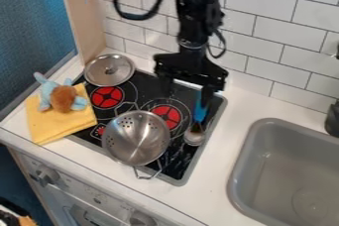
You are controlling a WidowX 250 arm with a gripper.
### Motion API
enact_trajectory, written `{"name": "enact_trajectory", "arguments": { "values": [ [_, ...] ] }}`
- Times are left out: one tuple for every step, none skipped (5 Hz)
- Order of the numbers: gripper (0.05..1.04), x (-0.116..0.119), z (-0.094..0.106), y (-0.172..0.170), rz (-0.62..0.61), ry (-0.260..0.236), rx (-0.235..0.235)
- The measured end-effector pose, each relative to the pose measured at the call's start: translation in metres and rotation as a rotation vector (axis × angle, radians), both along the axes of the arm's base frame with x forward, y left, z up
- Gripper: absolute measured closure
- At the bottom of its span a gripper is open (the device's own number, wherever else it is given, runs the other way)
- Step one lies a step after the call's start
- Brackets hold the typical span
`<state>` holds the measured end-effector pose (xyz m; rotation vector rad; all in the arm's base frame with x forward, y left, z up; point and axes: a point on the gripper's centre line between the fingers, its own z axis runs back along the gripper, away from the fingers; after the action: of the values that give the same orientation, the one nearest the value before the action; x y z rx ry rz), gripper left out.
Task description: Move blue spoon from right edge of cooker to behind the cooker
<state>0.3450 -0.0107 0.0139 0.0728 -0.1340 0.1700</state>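
Note:
The gripper hangs above the back right part of the black cooker, its two fingers wide apart, so it is open. The blue spoon lies along the cooker's right edge. Its blue handle points back toward the wall and its rounded head is at the front end. The back end of the handle is close beside the gripper's right finger, on the inner side; whether they touch I cannot tell. The strip of counter behind the cooker is partly hidden by the gripper.
A steel colander stands on the cooker's front middle. A metal lid lies at the back left corner. On the left, a plush toy rests on a yellow cloth. The grey sink is at the right, the tiled wall behind.

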Motion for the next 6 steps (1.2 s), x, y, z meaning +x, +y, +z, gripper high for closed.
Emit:
{"name": "enact_trajectory", "arguments": {
  "values": [
    [0.083, 0.017, -0.016, -0.004, -0.023, 0.001, 0.002],
    [0.083, 0.03, -0.032, -0.004, -0.045, -0.006, 0.016],
    [0.083, 0.035, -0.049, -0.007, -0.063, 0.034, 0.004],
    [0.141, 0.039, -0.058, -0.008, -0.073, 0.052, 0.006],
    [0.425, 0.042, -0.064, -0.008, -0.055, 0.065, 0.0],
    [0.666, 0.042, -0.065, -0.007, -0.036, 0.054, 0.006]
  ]
}}
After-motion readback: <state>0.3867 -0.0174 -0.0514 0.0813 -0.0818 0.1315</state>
